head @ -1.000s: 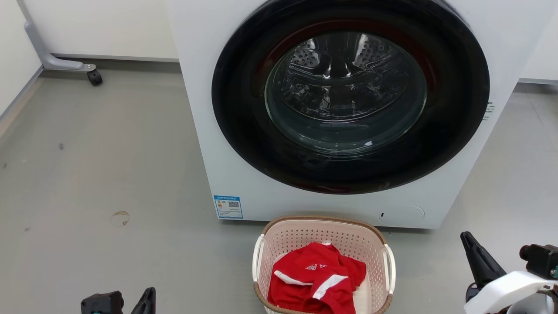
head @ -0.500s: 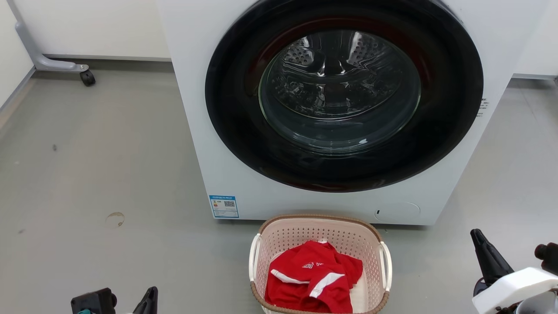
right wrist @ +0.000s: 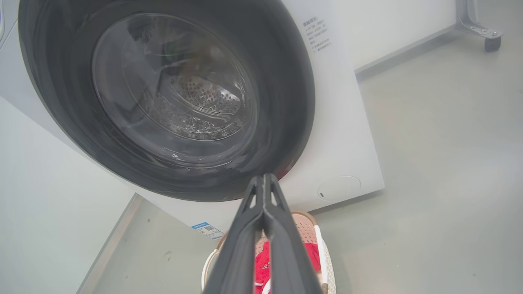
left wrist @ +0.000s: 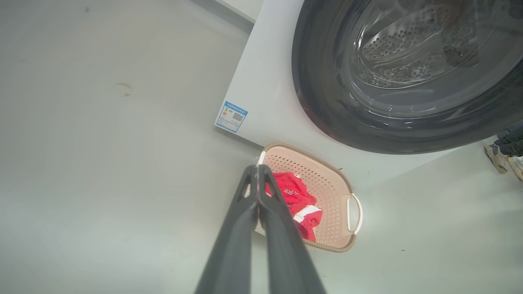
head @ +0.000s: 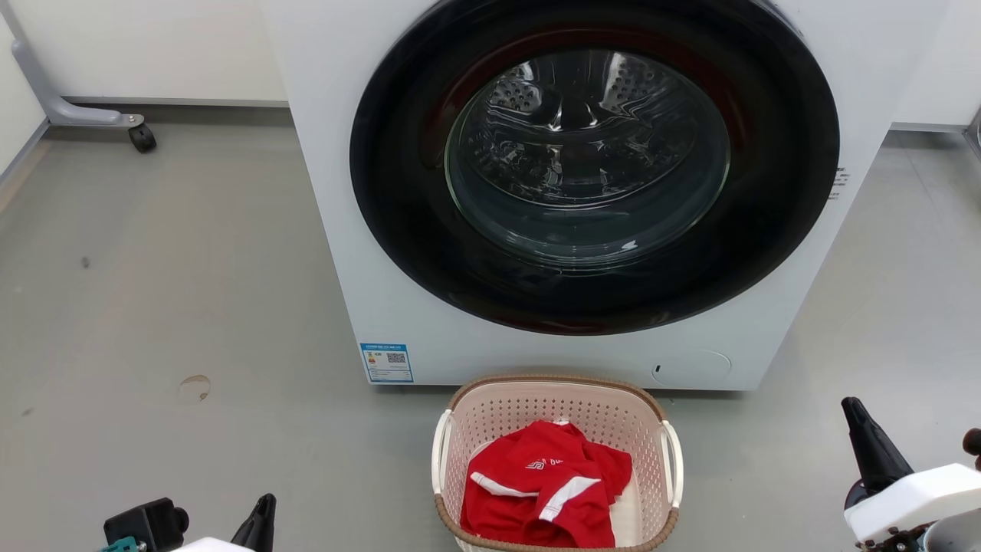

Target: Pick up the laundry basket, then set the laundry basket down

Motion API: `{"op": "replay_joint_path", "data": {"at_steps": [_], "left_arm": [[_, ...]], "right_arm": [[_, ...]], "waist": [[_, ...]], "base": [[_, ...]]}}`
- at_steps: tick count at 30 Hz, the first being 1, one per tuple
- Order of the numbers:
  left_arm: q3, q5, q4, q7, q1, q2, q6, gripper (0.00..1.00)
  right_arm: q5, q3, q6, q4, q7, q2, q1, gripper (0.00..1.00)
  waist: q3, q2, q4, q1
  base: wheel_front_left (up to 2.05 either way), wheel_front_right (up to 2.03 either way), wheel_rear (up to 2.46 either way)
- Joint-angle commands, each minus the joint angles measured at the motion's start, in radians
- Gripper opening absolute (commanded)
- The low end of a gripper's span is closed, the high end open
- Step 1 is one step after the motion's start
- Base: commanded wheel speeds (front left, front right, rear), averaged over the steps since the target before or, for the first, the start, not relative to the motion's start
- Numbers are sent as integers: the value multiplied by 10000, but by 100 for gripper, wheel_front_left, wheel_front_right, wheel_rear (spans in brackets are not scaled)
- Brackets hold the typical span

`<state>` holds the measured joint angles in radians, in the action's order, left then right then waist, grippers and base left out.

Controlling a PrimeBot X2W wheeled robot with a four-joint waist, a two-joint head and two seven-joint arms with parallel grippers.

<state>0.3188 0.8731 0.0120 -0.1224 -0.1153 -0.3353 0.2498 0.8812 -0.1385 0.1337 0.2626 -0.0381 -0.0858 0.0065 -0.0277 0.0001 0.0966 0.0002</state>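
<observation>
The laundry basket [head: 613,414] is pale pink perforated plastic with a brown woven-look rim and white side handles. It stands on the floor just in front of the washing machine, holding a red garment [head: 544,491]. My left gripper [head: 263,512] is at the lower left, well clear of the basket, its fingers pressed together in the left wrist view [left wrist: 258,169]. My right gripper [head: 854,410] is at the lower right, also apart from the basket, its fingers [right wrist: 265,179] meeting at the tips. The basket [left wrist: 327,179] shows beyond the left fingers and below the right ones [right wrist: 304,226].
A large white washing machine [head: 329,192] with a round dark glass door [head: 590,161] stands directly behind the basket. A grey wheeled frame leg [head: 92,119] sits at the back left by the wall. A person's shoes [left wrist: 504,157] show at the right of the left wrist view.
The head camera has shifted, so the whole scene slid left and slightly up. The right gripper sits further right and the left gripper slightly higher. The basket rests where it was.
</observation>
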Motion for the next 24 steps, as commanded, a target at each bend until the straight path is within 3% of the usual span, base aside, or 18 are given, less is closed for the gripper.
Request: {"op": "replay_joint_path", "data": {"at_steps": [1, 24], "left_arm": [[-331, 215, -150, 85, 550, -79, -137, 0], [-1320, 2086, 470, 119, 975, 645, -1082, 0]], "right_arm": [[235, 149, -10, -205, 73, -211, -498, 0], [2045, 763, -15, -198, 445, -66, -664, 0]], "waist": [[5, -1, -14, -2], [84, -1, -259, -2]], "base": [[0, 0, 0], [0, 0, 0]]}}
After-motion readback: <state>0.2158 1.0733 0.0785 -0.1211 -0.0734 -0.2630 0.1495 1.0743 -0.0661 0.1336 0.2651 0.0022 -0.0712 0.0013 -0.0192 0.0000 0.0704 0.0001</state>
